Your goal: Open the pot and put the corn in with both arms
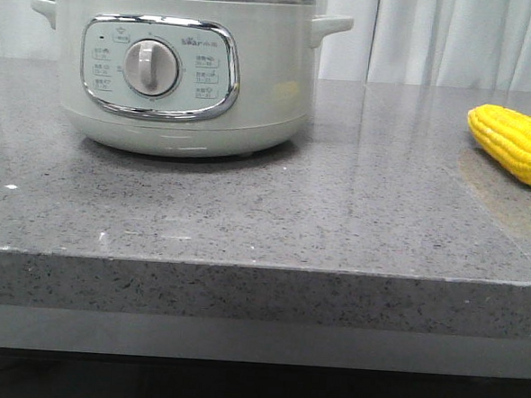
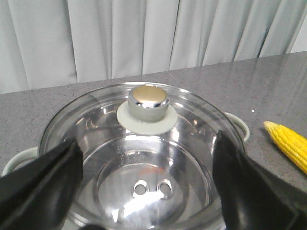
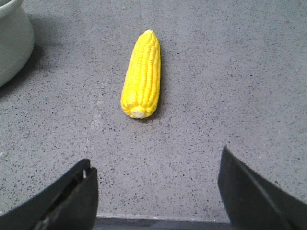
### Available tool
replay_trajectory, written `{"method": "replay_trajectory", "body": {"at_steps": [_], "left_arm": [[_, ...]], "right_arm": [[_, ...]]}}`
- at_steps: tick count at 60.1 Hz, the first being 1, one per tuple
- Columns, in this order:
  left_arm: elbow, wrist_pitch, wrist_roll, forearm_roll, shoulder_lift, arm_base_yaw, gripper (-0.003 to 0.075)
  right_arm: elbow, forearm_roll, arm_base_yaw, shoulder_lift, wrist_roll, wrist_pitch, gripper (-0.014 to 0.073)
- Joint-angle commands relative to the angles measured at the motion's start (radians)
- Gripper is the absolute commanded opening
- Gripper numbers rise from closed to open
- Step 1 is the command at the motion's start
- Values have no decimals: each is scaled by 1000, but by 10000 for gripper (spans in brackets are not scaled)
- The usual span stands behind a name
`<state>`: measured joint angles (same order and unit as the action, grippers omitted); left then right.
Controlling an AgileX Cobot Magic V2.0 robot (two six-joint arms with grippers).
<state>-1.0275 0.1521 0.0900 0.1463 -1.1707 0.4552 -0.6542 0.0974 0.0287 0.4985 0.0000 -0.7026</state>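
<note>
The mint-green pot [image 1: 179,67] stands at the back left of the grey counter, its dial facing me. A glass lid [image 2: 144,163] with a chrome knob [image 2: 147,103] covers it. My left gripper [image 2: 146,184] hangs open above the lid, short of the knob, holding nothing. The yellow corn [image 1: 515,144] lies on the counter at the right; it also shows in the left wrist view [image 2: 289,143]. My right gripper [image 3: 156,189] is open and empty above the counter's front edge, with the corn [image 3: 142,74] lying ahead of it. Neither gripper shows in the front view.
White curtains [image 1: 456,39] hang behind the counter. The counter's front edge [image 1: 261,266] runs across the front view. The pot's side [image 3: 12,40] shows at the edge of the right wrist view, apart from the corn.
</note>
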Motion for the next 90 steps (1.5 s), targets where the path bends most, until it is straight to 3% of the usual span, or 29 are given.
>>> {"method": "replay_trajectory", "body": {"at_steps": [1, 29, 51, 58, 74, 90], "left_arm": [[-109, -94, -1, 1, -57, 8, 555], [-408, -90, -1, 56, -378, 8, 555], [-453, -88, -1, 56, -475, 8, 551], [-453, -76, -1, 56, -475, 8, 498], [-453, -56, -1, 56, -475, 8, 286], [-491, -62, -1, 56, -473, 8, 221]], "right_arm": [[-31, -1, 8, 12, 0, 67, 542], [-31, -1, 8, 12, 0, 68, 542], [-31, -1, 8, 12, 0, 68, 542], [-31, -1, 8, 12, 0, 68, 542], [-31, -1, 8, 12, 0, 68, 542], [-31, -1, 8, 12, 0, 68, 542]]}}
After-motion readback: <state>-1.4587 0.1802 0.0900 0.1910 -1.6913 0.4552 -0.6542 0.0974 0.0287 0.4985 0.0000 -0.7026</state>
